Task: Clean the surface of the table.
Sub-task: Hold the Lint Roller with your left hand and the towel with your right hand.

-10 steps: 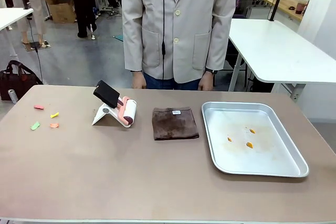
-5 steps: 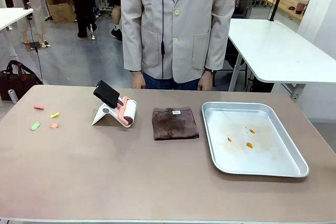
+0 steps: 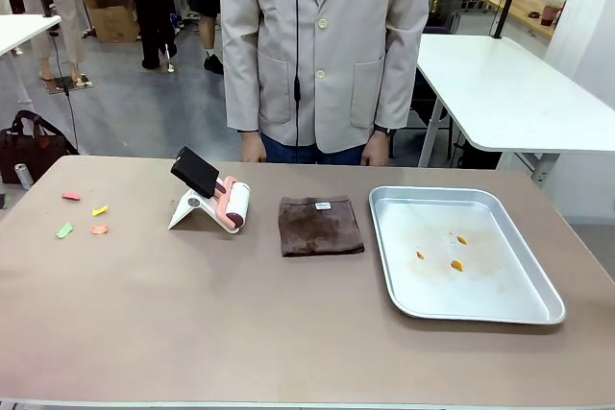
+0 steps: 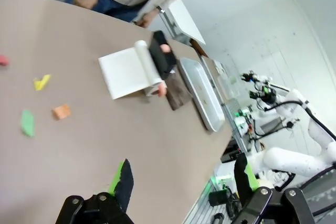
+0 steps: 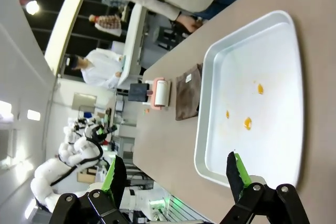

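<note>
The brownish-taupe table point(image 3: 192, 314) spans the front view. Small coloured scraps point(image 3: 81, 215) lie at its far left, also seen as scraps point(image 4: 39, 103) in the left wrist view. A lint roller point(image 3: 215, 201) on a white stand sits left of centre, with a dark brown cloth point(image 3: 320, 226) beside it. My left gripper point(image 4: 184, 179) hangs open above the table, short of the scraps. My right gripper point(image 5: 173, 174) is open short of the metal tray point(image 5: 223, 61). Nothing is between either pair of fingers.
The shiny metal tray point(image 3: 394, 266) at the right holds three small orange bits point(image 3: 448, 252). A person in a beige coat point(image 3: 322, 45) stands at the far edge, hands down. A white table point(image 3: 509, 93) stands behind at right, a bag point(image 3: 29, 146) on the floor at left.
</note>
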Robot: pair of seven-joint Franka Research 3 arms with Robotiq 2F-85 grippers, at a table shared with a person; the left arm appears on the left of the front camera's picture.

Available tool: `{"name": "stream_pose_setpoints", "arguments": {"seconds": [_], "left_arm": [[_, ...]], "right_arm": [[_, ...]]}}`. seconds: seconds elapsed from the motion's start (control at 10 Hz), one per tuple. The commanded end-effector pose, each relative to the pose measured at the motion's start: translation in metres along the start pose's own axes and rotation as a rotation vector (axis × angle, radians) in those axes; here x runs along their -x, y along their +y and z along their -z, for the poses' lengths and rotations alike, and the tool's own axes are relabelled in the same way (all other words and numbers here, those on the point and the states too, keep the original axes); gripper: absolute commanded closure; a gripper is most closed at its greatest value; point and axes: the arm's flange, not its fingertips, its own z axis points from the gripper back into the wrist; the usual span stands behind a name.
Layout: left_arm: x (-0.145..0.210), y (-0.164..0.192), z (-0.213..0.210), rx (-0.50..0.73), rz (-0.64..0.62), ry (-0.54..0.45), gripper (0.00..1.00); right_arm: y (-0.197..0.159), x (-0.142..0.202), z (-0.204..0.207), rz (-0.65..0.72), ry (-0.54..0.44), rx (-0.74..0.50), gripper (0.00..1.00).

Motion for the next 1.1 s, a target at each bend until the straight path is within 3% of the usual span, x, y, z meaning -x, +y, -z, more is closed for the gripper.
{"name": "stream_pose_setpoints", "arguments": {"seconds": [0.0,0.3,0.6,0.8,0.9,1.0], "left_arm": [[-0.036,-0.019,0.037,0.060,-0.014,0.100,0.00],[-0.076,-0.057,0.120,0.050,0.070,0.292,0.00],[-0.123,-0.087,0.166,-0.038,0.078,0.371,0.00],[-0.140,-0.099,0.188,-0.201,0.044,0.421,0.00],[-0.142,-0.099,0.197,-0.261,0.036,0.410,0.00],[-0.143,-0.095,0.204,-0.327,0.016,0.373,0.00]], "right_arm": [[0.051,-0.005,0.065,-0.098,0.060,0.067,0.00],[0.111,-0.013,0.170,-0.216,0.209,0.238,0.00],[0.144,-0.003,0.276,-0.331,0.359,0.395,0.00],[0.161,0.004,0.331,-0.370,0.430,0.579,0.00],[0.162,0.009,0.355,-0.347,0.444,0.642,0.00],[0.160,0.016,0.376,-0.337,0.397,0.703,0.00]]}}
